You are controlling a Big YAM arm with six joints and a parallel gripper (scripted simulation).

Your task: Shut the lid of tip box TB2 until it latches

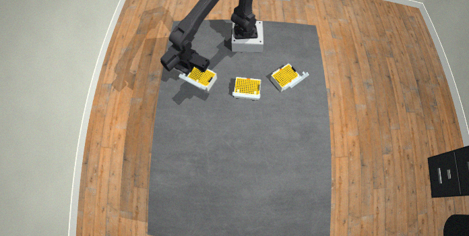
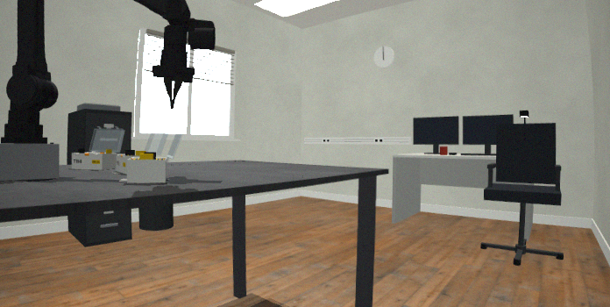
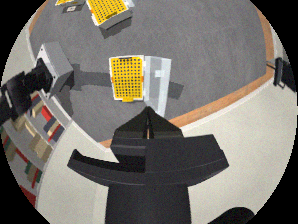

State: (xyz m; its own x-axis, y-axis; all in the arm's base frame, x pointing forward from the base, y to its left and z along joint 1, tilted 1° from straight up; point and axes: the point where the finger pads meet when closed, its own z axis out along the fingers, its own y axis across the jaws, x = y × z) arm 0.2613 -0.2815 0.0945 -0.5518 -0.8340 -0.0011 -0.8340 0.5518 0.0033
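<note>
Three white tip boxes with yellow tip racks stand on the grey bench top, all with their lids open: a left one (image 1: 201, 77), a middle one (image 1: 247, 87) and a right one (image 1: 286, 76). I cannot read which one is TB2. My gripper (image 1: 193, 67) is shut and empty, pointing down, high above the back edge of the left box. In the side view it (image 2: 172, 103) hangs well above the boxes (image 2: 146, 169). In the wrist view the left box (image 3: 127, 78) lies just beyond my fingertips (image 3: 148, 123), with its lid (image 3: 158, 82) open beside it.
The arm's white base block (image 1: 247, 40) stands behind the middle box. The bench edge and wooden floor lie to the left of the left box. A black cabinet (image 2: 98, 132) stands behind the bench, and a desk with monitors (image 2: 460, 132) and a chair stand far off.
</note>
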